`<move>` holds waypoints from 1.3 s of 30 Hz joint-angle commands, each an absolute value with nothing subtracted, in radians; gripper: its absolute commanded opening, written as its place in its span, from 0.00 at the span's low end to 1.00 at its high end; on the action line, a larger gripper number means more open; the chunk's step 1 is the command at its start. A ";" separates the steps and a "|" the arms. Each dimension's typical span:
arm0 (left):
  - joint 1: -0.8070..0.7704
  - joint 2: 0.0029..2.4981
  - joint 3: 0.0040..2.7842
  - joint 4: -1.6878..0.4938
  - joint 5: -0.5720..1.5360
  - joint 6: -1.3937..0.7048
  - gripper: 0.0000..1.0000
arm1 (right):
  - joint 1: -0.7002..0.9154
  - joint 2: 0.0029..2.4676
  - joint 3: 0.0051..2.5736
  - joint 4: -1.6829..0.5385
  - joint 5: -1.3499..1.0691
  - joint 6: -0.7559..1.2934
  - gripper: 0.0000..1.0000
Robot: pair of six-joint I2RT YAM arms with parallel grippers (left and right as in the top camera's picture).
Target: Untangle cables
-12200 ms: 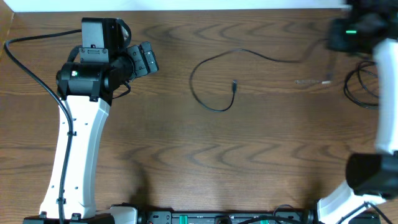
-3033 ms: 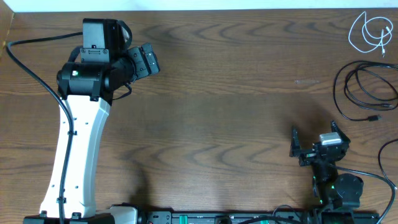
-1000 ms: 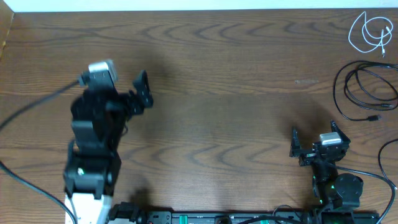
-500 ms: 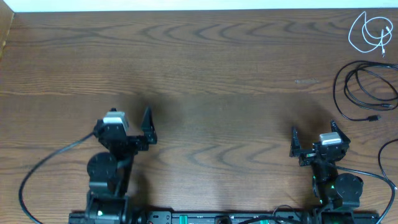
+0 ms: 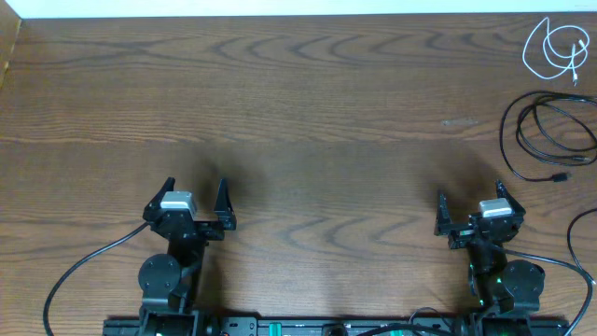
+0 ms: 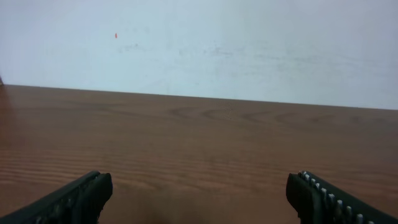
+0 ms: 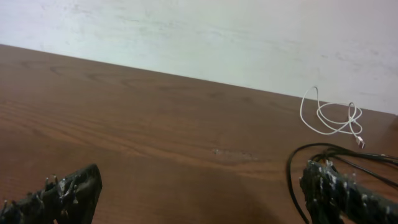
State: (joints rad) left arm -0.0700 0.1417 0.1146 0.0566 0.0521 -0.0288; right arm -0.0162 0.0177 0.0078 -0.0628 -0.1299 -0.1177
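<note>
We record:
- Left jaws: spread wide, holding nothing, with bare desk [image 5: 326,112] ahead of them.
- Right jaws: spread wide, holding nothing.
- Black cables [image 5: 546,138]: loose loops on the desk, ahead of the right jaws and off to their right, well apart from them.
- White cable [image 5: 555,47]: small coil, farther ahead than the black loops, lying apart from them.

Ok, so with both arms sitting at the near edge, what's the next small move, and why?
Probably ease the left gripper back a little toward the near edge, while the right one stays still. The black cable loops overlap one another, while the white cable lies apart in the far corner. Both grippers are open and empty, and the left gripper is still drawing back.
</note>
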 commanded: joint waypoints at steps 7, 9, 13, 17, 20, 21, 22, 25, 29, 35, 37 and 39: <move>-0.068 0.023 0.046 0.062 0.040 -0.015 0.96 | -0.012 0.016 0.006 -0.065 -0.122 -0.128 0.99; -0.068 0.001 0.028 0.064 0.040 -0.015 0.96 | -0.012 0.016 0.006 -0.065 -0.122 -0.128 0.99; -0.068 0.001 0.004 0.054 0.040 -0.015 0.96 | -0.012 0.016 0.006 -0.065 -0.122 -0.128 0.99; -0.068 0.001 0.004 0.005 0.039 -0.011 0.96 | -0.012 0.016 0.006 -0.065 -0.122 -0.128 0.99; -0.068 0.001 0.004 -0.076 0.039 -0.012 0.96 | -0.012 0.016 0.006 -0.065 -0.122 -0.128 0.99; -0.068 0.001 0.004 -0.070 0.041 -0.012 0.96 | -0.012 0.016 0.006 -0.065 -0.122 -0.128 0.99; -0.068 0.001 0.004 -0.070 0.040 -0.012 0.96 | -0.012 0.016 0.006 -0.065 -0.122 -0.128 0.99; -0.068 0.001 0.004 -0.069 0.040 -0.011 0.96 | -0.012 0.016 0.006 -0.065 -0.122 -0.128 0.99; -0.068 0.001 0.004 -0.069 0.040 -0.012 0.96 | -0.012 0.016 0.006 -0.065 -0.122 -0.128 0.99; -0.068 0.005 0.004 -0.069 0.040 -0.011 0.96 | -0.012 0.016 0.006 -0.065 -0.122 -0.128 0.99; -0.068 0.005 0.004 -0.069 0.040 -0.012 0.96 | -0.012 0.016 0.006 -0.065 -0.122 -0.128 0.99; -0.068 0.005 0.004 -0.069 0.040 -0.011 0.96 | -0.012 0.016 0.006 -0.065 -0.122 -0.128 0.99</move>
State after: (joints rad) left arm -0.0700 0.0101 0.0120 -0.0200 0.0498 -0.0250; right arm -0.0162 0.0177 0.0078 -0.0628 -0.1299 -0.1177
